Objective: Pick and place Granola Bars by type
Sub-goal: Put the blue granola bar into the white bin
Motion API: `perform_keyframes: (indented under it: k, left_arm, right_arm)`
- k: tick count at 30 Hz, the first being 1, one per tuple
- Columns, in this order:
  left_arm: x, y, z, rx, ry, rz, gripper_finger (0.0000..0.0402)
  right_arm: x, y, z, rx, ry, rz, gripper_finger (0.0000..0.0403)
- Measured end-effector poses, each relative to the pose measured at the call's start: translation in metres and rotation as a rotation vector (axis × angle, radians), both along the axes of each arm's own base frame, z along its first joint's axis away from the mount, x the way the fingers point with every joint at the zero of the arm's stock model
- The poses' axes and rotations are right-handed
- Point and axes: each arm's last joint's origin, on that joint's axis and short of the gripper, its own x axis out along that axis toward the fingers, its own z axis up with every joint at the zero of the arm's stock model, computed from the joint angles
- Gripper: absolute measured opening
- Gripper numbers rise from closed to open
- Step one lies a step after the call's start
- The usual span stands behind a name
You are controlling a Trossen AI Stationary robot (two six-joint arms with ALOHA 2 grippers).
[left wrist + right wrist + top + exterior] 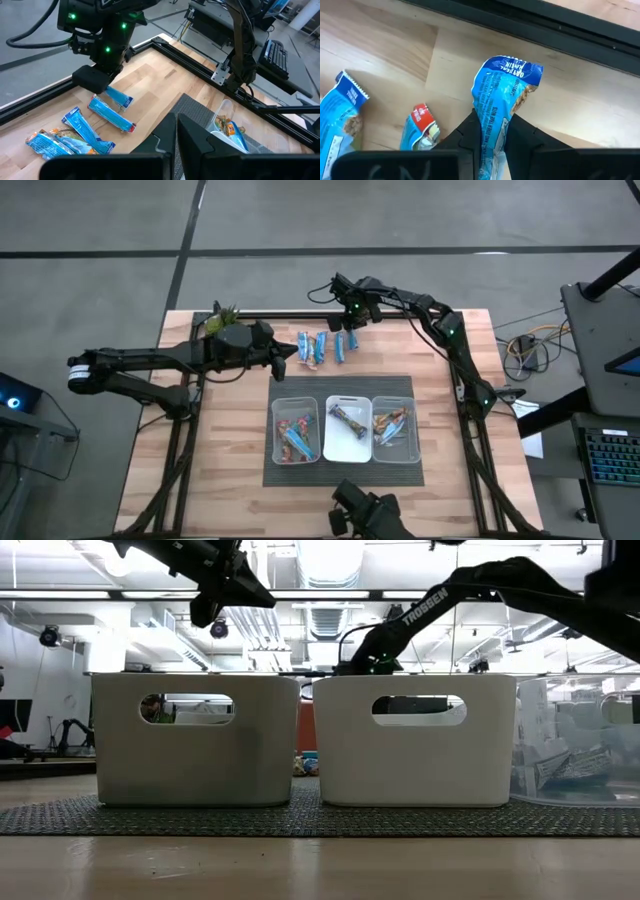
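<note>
Right gripper (492,135) pinched a blue oatmeal-raisin bar (502,95) at the table's far edge. Left gripper (176,131) hovered nearby, fingers nearly closed, empty. Three bins (296,402) held bars; several loose bars (318,346) remained unsorted.

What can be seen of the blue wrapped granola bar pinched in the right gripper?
The blue foil-wrapped granola bar reads "oatmeal raisin" in white print near its crimped end, with a picture of oats on one side. The wrapper looks glossy and creased. The right gripper is shut on its lower part, so the bar stands up between the dark fingers, its free end leaning over the wooden table. It hangs near the table's far black frame rail, beside other blue bars lying flat.
</note>
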Motion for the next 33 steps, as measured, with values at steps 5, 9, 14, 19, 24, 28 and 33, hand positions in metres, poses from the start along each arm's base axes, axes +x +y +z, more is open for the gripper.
perform_keyframes:
  k: [5, 9, 14, 19, 24, 28, 33]
  left_arm:
    - [0.0, 0.0, 0.0, 0.0, 0.0, 0.0, 0.0]
    - [0.0, 0.0, 0.0, 0.0, 0.0, 0.0, 0.0]
    - [0.0, 0.0, 0.0, 0.001, 0.001, 0.0, 0.0]
    - [0.0, 0.0, 0.0, 0.001, 0.001, 0.0, 0.0]
    - [0.0, 0.0, 0.0, 0.001, 0.001, 0.0, 0.0]
    - [0.0, 0.0, 0.0, 0.018, 0.007, -0.005, 0.0]
    - [0.0, 0.0, 0.0, 0.022, 0.009, -0.007, 0.0]
  right_arm:
    - [-0.001, 0.001, 0.013, -0.002, 0.006, 0.04, 0.0054]
    - [-0.002, 0.005, 0.035, -0.029, -0.014, 0.063, 0.0054]
    - [-0.008, 0.016, 0.078, -0.101, -0.082, 0.115, 0.0054]
    - [-0.014, 0.04, 0.128, -0.183, -0.163, 0.178, 0.0054]
    - [-0.018, 0.083, 0.175, -0.24, -0.246, 0.259, 0.0054]
    - [-0.018, 0.126, 0.206, -0.274, -0.319, 0.323, 0.0054]
    - [-0.014, 0.179, 0.222, -0.29, -0.333, 0.402, 0.0054]
